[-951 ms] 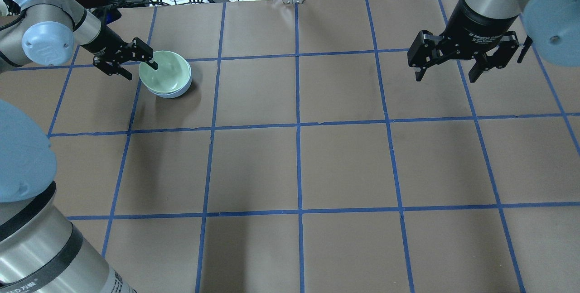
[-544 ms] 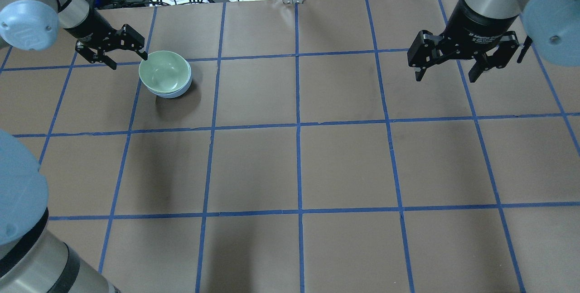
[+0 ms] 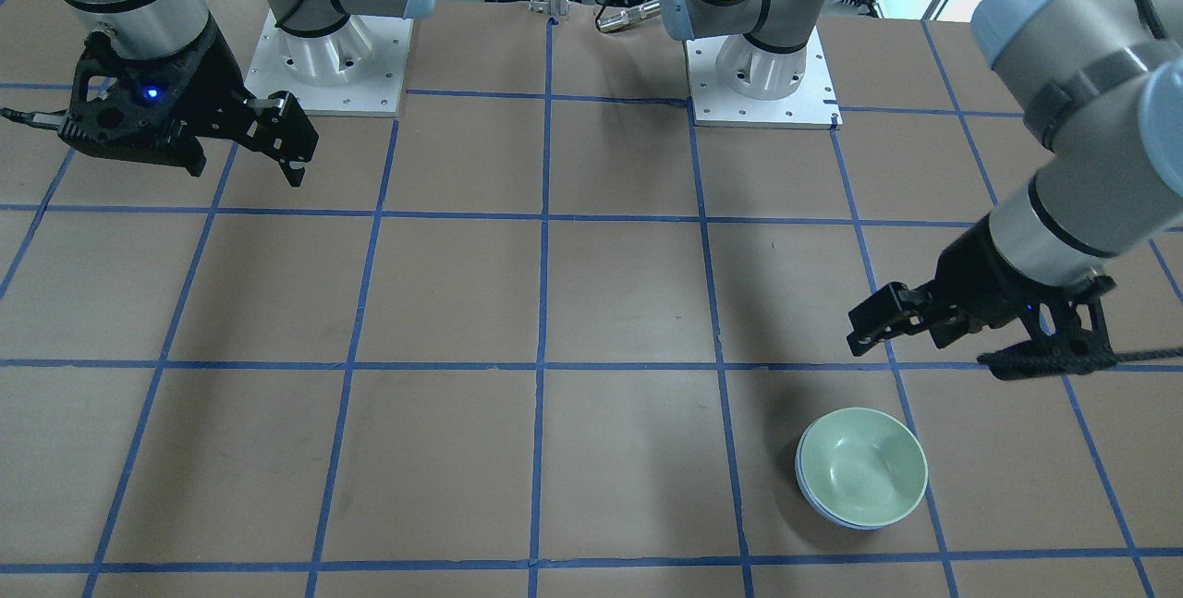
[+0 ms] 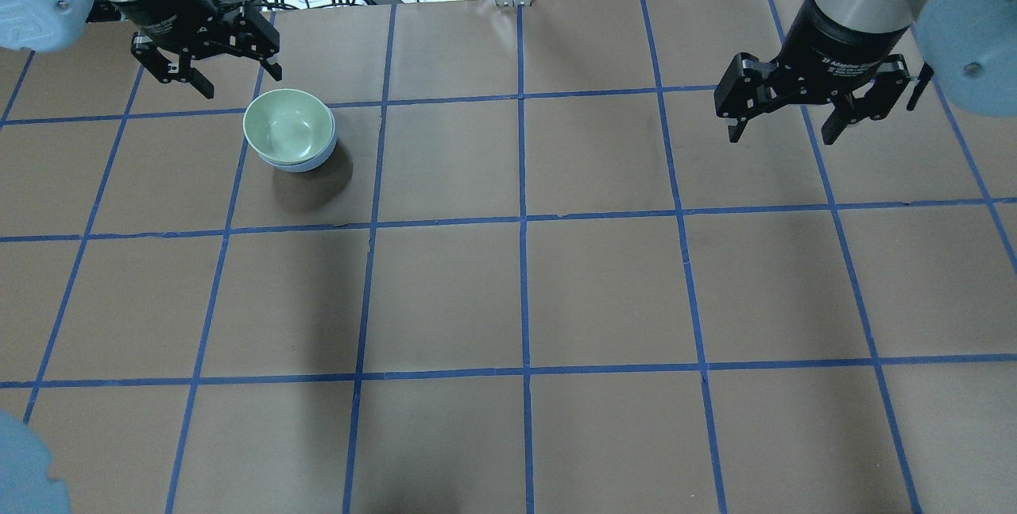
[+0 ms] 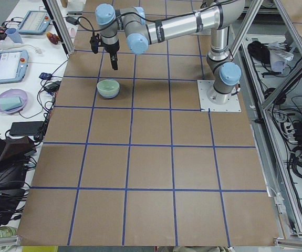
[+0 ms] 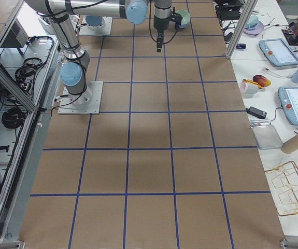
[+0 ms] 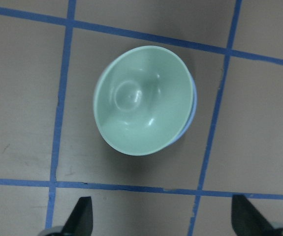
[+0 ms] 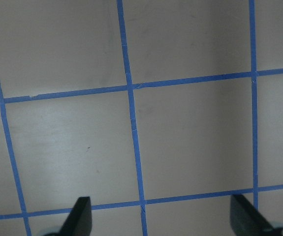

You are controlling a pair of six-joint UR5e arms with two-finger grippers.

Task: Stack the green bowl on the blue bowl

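The green bowl (image 4: 288, 126) sits nested inside the blue bowl (image 4: 308, 166). Both are upright on the brown table (image 4: 604, 291), at about 10 o'clock from its centre in the overhead view. Only a thin crescent of the blue bowl shows under the green one, on the side toward 4 o'clock. In the left wrist view the green bowl (image 7: 141, 101) fills the upper middle, with a sliver of the blue bowl (image 7: 194, 105) showing at its 3 o'clock edge. The pair rests inside one square of the blue tape grid (image 4: 522, 220) and touches no line.

The left gripper (image 4: 243, 83) hangs above the table at about 11 o'clock from the bowls, clear of them. Its jaws are spread wide and hold nothing. Seen from the front, the left gripper (image 3: 924, 353) is at about 1 o'clock from the green bowl (image 3: 864, 464), with open space between its fingers and the rim.

The right gripper (image 4: 780, 137) hovers at about 2 o'clock from the table's centre in the overhead view, well apart from the bowls. Its fingers are also parted and empty, and its wrist view shows only bare table and tape lines between the fingertips (image 8: 79, 216).
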